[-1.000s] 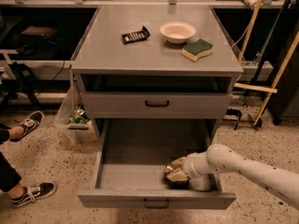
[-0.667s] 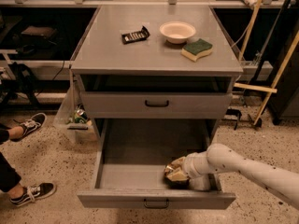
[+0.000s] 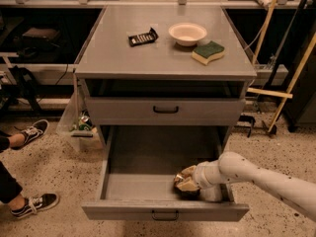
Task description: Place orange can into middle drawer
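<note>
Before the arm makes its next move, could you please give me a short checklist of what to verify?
1. Middle drawer pulled out wide: ok.
2. Orange can inside that drawer, near its front right corner: ok.
3. Can resting on the drawer floor: cannot tell.
4. Gripper down inside the drawer, right at the can: ok.
5. Upper drawer closed, not overhanging the arm: ok.
6. Person's shoes on the floor at the left, apart from the open drawer: ok.
</note>
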